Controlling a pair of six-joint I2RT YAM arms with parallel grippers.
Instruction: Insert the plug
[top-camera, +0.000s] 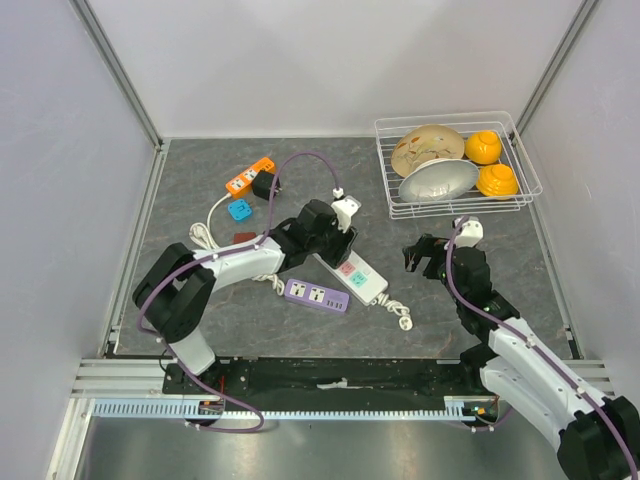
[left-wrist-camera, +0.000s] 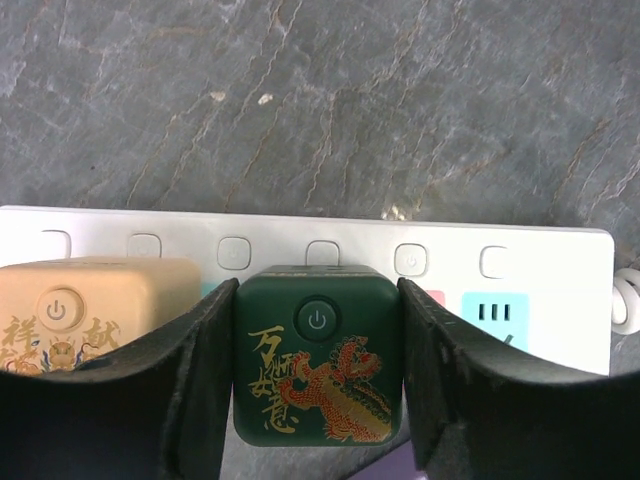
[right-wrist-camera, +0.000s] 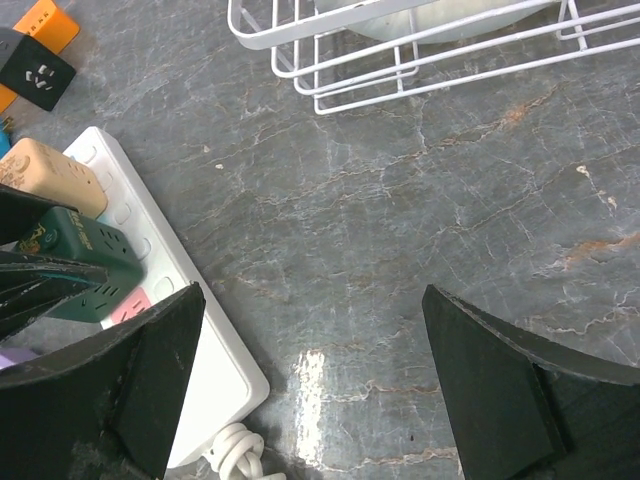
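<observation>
Now, working from the left. An orange strip (top-camera: 250, 175) and a small blue adapter (top-camera: 239, 210) are lying at the far left of the worktop (top-camera: 200, 180), well apart from the job; I am leaving them alone. A purple strip (top-camera: 317, 295) is lying near the white one, unused.

My left hand (left-wrist-camera: 318, 300) is clamping the green plug (left-wrist-camera: 318, 370), with a finger (left-wrist-camera: 190, 400) pressing on each flank. The plug is sitting over the white power strip (left-wrist-camera: 300, 235), just beside a beige cube (left-wrist-camera: 90, 310) that is occupying the neighbouring socket. The two cubes are not touching.

Judging by this, I am working the insertion itself. The plug is over its socket with the prongs hidden beneath its body, so I cannot tell whether it is fully seated. The next move is calling for a straight downward push, holding the cube square to the strip and clear of the beige neighbour. After that I should be easing the jaws apart without dragging the plug back up. The strip is looking loose on the worktop, so a slanted push may be sliding it.

Further right, my right hand (right-wrist-camera: 312, 300) is hovering above bare worktop, fingers (right-wrist-camera: 120, 390) wide apart, holding nothing. Beyond it, a wire basket (top-camera: 452, 210) of bowls is sitting in the far right corner.
</observation>
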